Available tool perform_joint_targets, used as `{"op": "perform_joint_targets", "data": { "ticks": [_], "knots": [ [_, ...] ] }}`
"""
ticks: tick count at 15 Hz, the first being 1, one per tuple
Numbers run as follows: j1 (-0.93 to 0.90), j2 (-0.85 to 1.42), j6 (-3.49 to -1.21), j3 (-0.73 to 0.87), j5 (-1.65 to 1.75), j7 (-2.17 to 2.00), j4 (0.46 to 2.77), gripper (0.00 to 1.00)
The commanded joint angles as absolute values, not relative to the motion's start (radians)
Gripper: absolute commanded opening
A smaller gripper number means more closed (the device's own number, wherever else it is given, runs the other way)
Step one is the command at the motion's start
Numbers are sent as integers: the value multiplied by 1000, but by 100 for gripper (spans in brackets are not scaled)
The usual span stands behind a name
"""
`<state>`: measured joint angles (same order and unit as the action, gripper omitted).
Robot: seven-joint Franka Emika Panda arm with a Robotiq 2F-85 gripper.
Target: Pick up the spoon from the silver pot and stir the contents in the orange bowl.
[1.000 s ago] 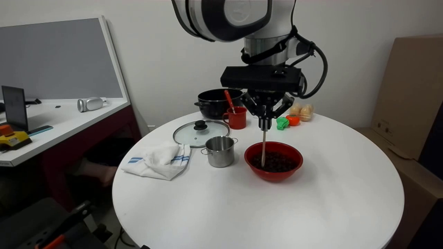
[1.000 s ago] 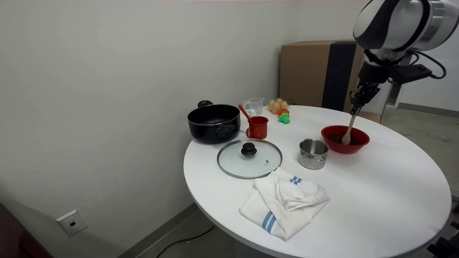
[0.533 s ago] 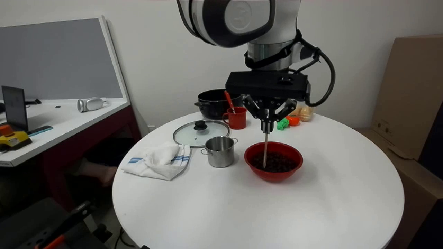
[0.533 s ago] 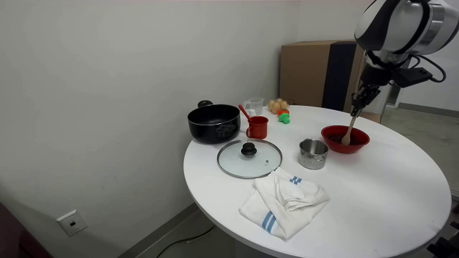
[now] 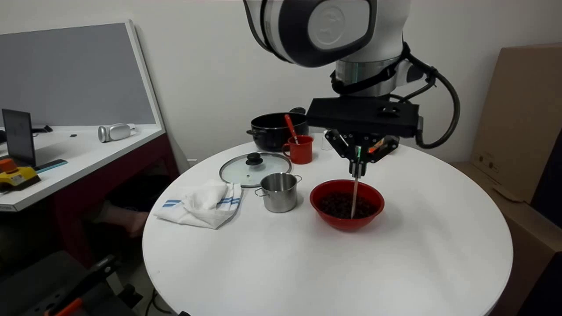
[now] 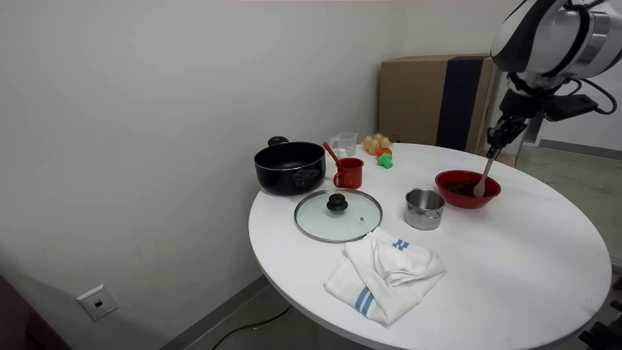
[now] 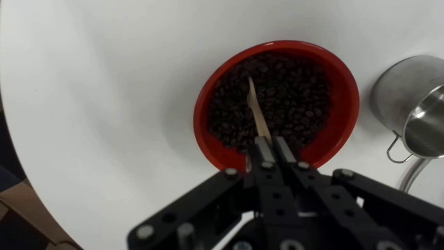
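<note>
Wrist view: the jaws are clamped on the wooden spoon point(image 7: 256, 113), which slants down into the red bowl point(image 7: 343, 104), its lower end among dark, glossy beans point(image 7: 295, 90). In an exterior view the spoon's rounded head shows against the beans, toward the side of the bowl away from the silver pot point(image 6: 423, 216). That pot stands upright just beside the bowl, the two apart, both on the round white worktop point(image 5: 285, 263). In both exterior views a glass lid point(image 6: 316, 214) lies flat near the pot, black knob point(image 6: 337, 203) up, and a white cloth point(image 6: 388, 277) with blue stripes lies loosely folded just beside it. Close to the lid stand a black pot point(image 6: 277, 177) and a red mug point(image 6: 351, 176), a slim red handle point(image 6: 332, 154) leaning out of the mug. Beyond, pale brown eggs point(image 6: 375, 145) and a green piece point(image 6: 385, 161) sit close together.
</note>
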<state>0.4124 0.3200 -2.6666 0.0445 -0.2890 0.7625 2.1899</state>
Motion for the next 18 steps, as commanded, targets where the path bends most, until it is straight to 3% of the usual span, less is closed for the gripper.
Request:
{"op": "perform_joint_targets", "data": {
  "ticks": [1, 12, 18],
  "knots": [
    [433, 359, -2675, 32, -318, 800, 2121, 1],
    [401, 417, -2672, -60, -306, 802, 2025, 1],
    [393, 372, -2667, -170, -348, 895, 2091, 1]
  ]
}}
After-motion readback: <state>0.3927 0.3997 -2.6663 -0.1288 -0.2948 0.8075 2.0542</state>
